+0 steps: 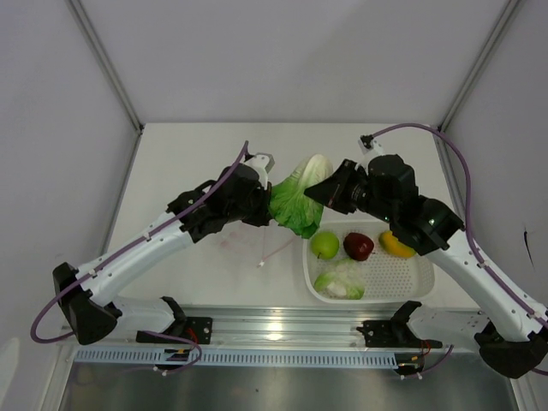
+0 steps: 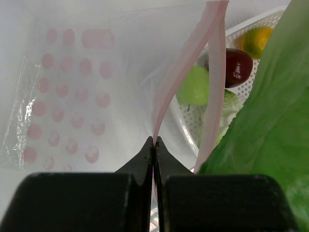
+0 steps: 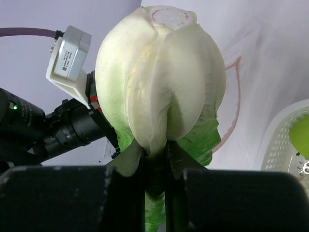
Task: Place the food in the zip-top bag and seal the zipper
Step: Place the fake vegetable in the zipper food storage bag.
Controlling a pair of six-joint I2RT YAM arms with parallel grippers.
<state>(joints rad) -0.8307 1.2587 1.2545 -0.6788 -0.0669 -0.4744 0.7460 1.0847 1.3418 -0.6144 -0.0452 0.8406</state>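
Observation:
My left gripper (image 1: 264,202) (image 2: 154,143) is shut on the pink zipper (image 2: 179,77) of the clear zip-top bag (image 2: 72,96), holding one lip of the mouth up. The bag's pink dots show on the left of the left wrist view. My right gripper (image 1: 329,193) (image 3: 157,152) is shut on the pale base of the green leafy lettuce (image 1: 300,199) (image 3: 164,82). The lettuce hangs leaf-end down right beside the left gripper, at the bag's mouth (image 3: 232,113). The green apple (image 1: 324,245), dark red apple (image 1: 359,247), yellow-orange fruit (image 1: 396,245) and a second, pale green leafy head lie in the basket.
The white perforated basket (image 1: 402,278) (image 2: 251,24) sits on the table at the near right, under my right arm. The two wrists are close together above the table's middle. Grey walls enclose the table on three sides.

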